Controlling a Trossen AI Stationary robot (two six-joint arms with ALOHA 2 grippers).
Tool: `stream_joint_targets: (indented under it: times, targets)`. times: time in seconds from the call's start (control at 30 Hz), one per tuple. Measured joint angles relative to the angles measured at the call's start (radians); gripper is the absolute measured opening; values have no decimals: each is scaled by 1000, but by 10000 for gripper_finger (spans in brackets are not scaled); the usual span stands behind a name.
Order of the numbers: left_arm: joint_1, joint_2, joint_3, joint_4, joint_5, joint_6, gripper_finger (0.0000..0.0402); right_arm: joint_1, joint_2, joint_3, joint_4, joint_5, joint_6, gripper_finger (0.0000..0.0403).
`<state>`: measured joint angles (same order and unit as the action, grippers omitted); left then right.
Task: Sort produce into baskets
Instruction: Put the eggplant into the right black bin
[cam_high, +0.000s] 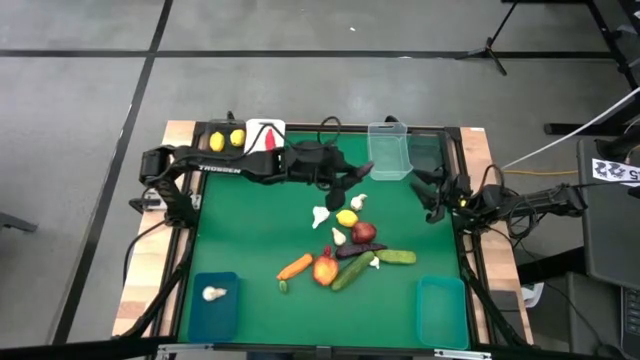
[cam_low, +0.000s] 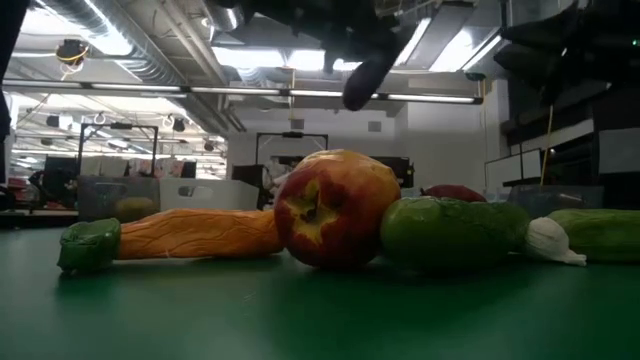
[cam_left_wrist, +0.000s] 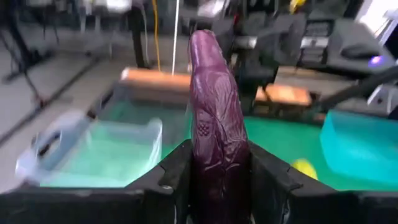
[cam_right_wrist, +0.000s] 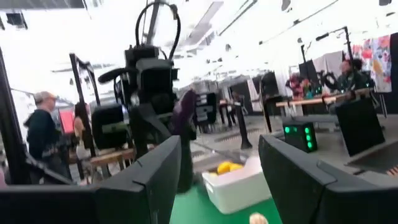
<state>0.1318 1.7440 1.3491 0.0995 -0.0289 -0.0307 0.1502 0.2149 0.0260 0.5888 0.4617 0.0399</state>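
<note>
My left gripper (cam_high: 348, 177) is shut on a dark purple eggplant (cam_left_wrist: 214, 106), in the air above the far middle of the green mat, next to the clear bin (cam_high: 390, 150). The eggplant also shows in the low view (cam_low: 368, 75) and in the right wrist view (cam_right_wrist: 184, 112). My right gripper (cam_high: 432, 197) is open and empty at the mat's right edge; its fingers stand wide apart in its own wrist view (cam_right_wrist: 217, 180). The other produce lies in a heap mid-mat: a lemon (cam_high: 347, 218), a red fruit (cam_high: 365, 232), a second eggplant (cam_high: 360, 250), cucumbers (cam_high: 397, 257), a carrot (cam_high: 295, 266) and garlic (cam_high: 320, 213). My left gripper pinches the eggplant between its two fingers (cam_left_wrist: 171, 171), by its near end (cam_left_wrist: 217, 155). The fingers reach out from the table's left, and the eggplant lies along them. Most of its length sticks out past the fingertips, lifted clear of the mat.
A white bin (cam_high: 265, 135) with a red chili and two lemons (cam_high: 225, 140) stand at the far left. A dark bin (cam_high: 426, 150) stands beside the clear one. Teal bins sit at the near left (cam_high: 215, 300), holding garlic, and the near right (cam_high: 442, 310).
</note>
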Motion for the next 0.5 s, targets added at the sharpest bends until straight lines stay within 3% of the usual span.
stream_joint_targets:
  times: [0.2, 0.4, 0.5]
  targets:
    - [2, 48, -1, 141, 13, 5, 119, 0, 107, 78, -1, 10, -20, 218]
    - [-1, 96, -2, 221, 17, 3, 120, 0, 298, 176, -2, -32, -86, 219]
    - [-5, 98, -1, 254, 18, 3, 120, 0, 388, 224, 2, 0, -101, 229]
